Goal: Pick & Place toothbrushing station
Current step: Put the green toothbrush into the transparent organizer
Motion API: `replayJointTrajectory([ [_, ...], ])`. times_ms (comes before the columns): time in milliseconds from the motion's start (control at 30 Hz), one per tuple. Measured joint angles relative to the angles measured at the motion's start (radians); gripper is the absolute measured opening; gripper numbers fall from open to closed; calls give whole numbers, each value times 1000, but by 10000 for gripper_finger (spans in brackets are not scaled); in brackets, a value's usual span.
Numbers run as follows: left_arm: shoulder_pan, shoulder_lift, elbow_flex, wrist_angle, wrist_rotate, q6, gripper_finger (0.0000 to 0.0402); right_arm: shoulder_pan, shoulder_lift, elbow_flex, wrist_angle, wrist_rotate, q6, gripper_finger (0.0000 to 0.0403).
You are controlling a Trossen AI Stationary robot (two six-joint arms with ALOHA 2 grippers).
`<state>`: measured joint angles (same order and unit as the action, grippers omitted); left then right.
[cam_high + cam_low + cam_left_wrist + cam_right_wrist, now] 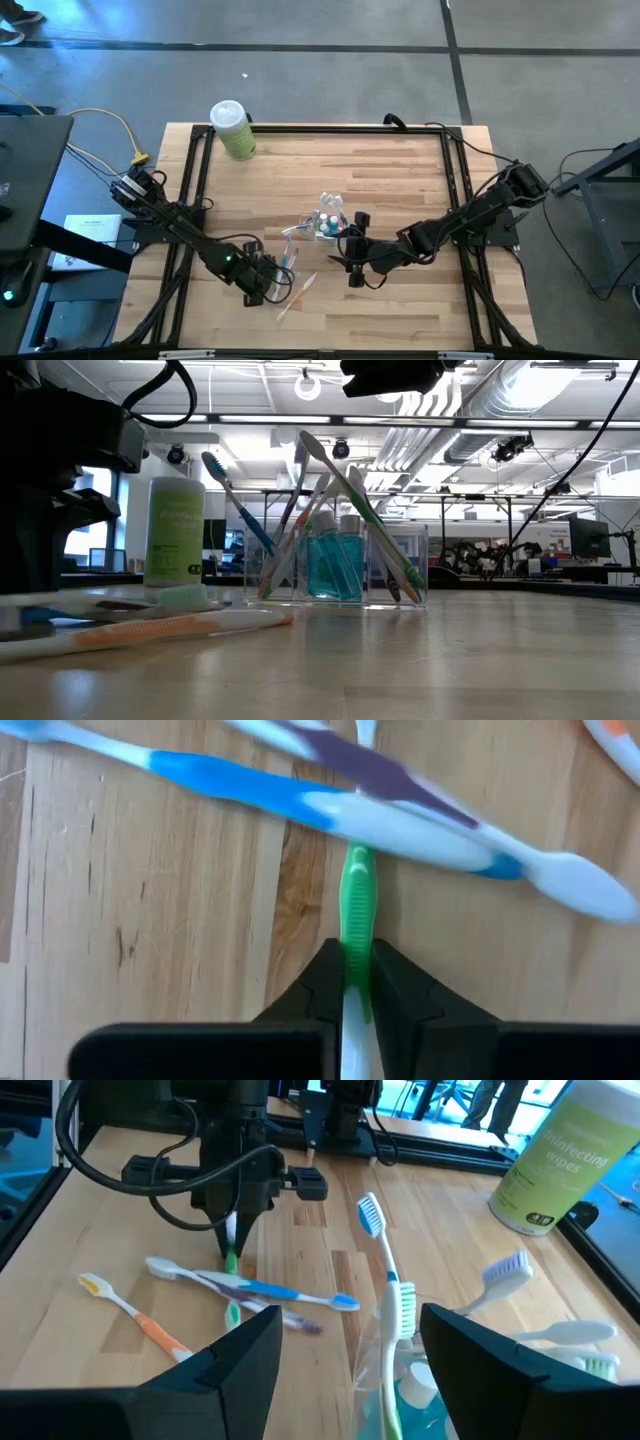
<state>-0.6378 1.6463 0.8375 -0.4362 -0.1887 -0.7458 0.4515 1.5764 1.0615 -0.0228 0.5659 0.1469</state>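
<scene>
1. Grip first: the left gripper (357, 982), low and left of centre in the high view, has its two fingers pressed on the green brush (356, 910). This brush lies flat on the table (400, 180).
2. Two more brushes cross over the green brush just ahead of the fingers: a blue brush (300, 802) and a purple brush (370, 770). An orange brush (150, 1325) lies a little apart from them.
3. The clear cup (330, 218) stands near the centre of the table, with teal tubes (335, 560) and several brushes already leaning in it.
4. The right gripper (352, 262) waits just beside the cup with its fingers wide apart and holds nothing.
5. My advice for the lift: raise the green brush straight up and slowly, because the crossing brushes rest on it and can be dragged or flipped.
6. The hold looks near one end of the handle, so the long free part may swing; keep the wrist steady.
7. For the placing, I would bring the brush above the cup, tilt it, and lower it into a gap between the brushes inside, away from the right gripper.
8. The green bottle (233, 130) at the upper left of the table is not part of this step.
</scene>
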Motion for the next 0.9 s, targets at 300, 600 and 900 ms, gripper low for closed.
replayJointTrajectory([
  [300, -4, -43, 70, -4, 6, 46, 6, 0, 1, 0, -40, 0, 44, 231],
  [600, 38, -154, 127, 186, -42, 176, 2, 0, 1, 0, -41, 0, 44, 231],
  [900, 68, -142, 126, 192, 103, 200, 1, 3, 1, 0, -47, -26, 59, 231],
])
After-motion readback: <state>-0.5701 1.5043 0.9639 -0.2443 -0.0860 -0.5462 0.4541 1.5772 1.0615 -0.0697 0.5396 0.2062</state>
